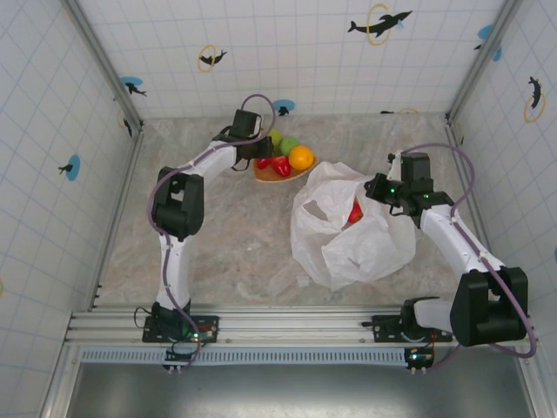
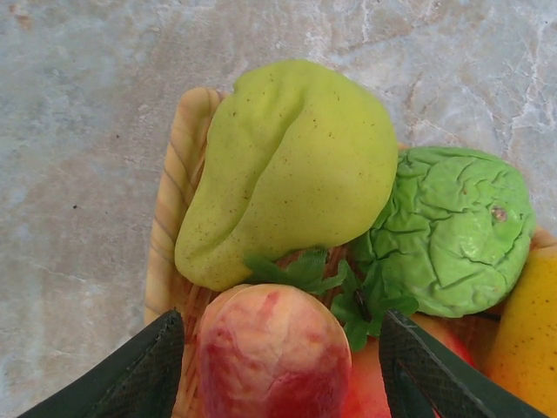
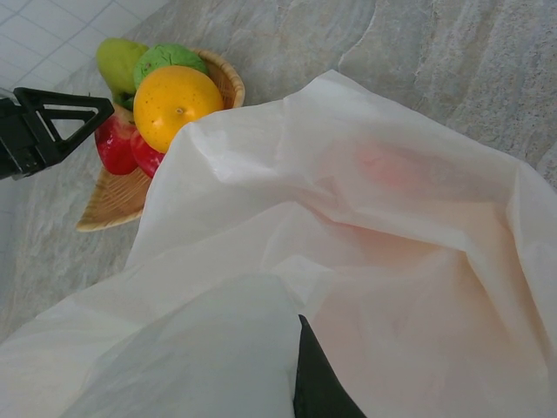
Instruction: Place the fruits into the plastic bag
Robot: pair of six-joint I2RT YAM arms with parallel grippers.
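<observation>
Marble tabletop [image 1: 226, 252] carries the plastic bag [image 1: 348, 248] right of centre, one red fruit [image 1: 355, 212] inside; other fruits [image 1: 301, 158] sit on the woven plate [image 3: 104, 205]. Right tool [image 1: 380, 187] pinches the bag's rim; left tool [image 2: 278, 340] straddles a peach [image 2: 265, 370], jaws apart.

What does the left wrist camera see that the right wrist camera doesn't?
Left wrist's extra: little green leaves, and how a pink-red fruit sits between the open left pincer's tips.
Right wrist's extra: the white plastic bag, with a faint red blur showing through its film.
Both share: the yellow-green fruit, the wrinkly green fruit, the orange fruit and the woven plate.
</observation>
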